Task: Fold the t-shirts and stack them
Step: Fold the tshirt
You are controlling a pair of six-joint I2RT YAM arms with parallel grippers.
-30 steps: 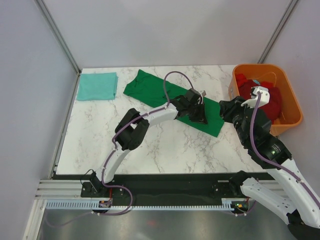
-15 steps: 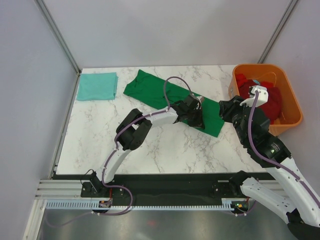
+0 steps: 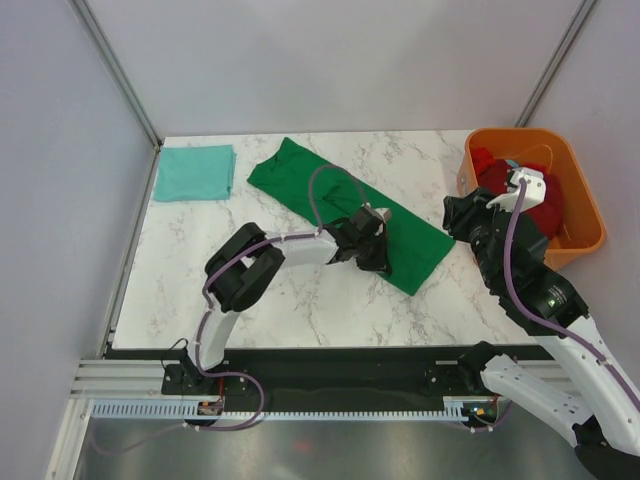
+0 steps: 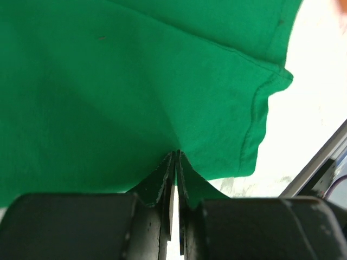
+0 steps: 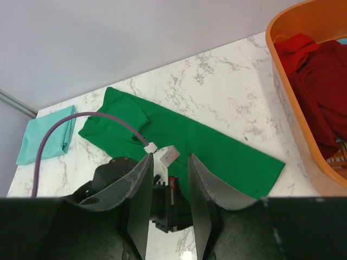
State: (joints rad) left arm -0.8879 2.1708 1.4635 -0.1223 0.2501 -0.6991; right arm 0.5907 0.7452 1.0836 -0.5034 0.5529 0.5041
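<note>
Green t-shirt (image 3: pixel 300 185) lies on the marble table (image 3: pixel 300 300) as a long, narrow band, running on a slant from the far middle down toward the near right. The left gripper (image 3: pixel 368 250) sits low on the band's near edge, a little past its middle. In the left wrist view its two fingers (image 4: pixel 162 181) are pressed together with a pinch of the green cloth caught at their tips, and the fabric draws into a small peak there. A hemmed edge of the shirt curves away on the right of that view, with pale tabletop beyond it.

The right gripper (image 3: pixel 462 215) hangs above the table between the band's right end and the orange tub (image 3: pixel 520 135) – its fingers (image 5: pixel 142 189) stand apart with nothing between them, looking down over the green t-shirt and the left arm.

A teal t-shirt (image 3: pixel 195 172) lies folded into a flat rectangle at the far left corner of the table, well apart from the green one. Red t-shirts (image 3: pixel 545 205) are heaped loosely inside the tub at the far right – unfolded, with a bit of pale teal cloth showing among them.
</note>
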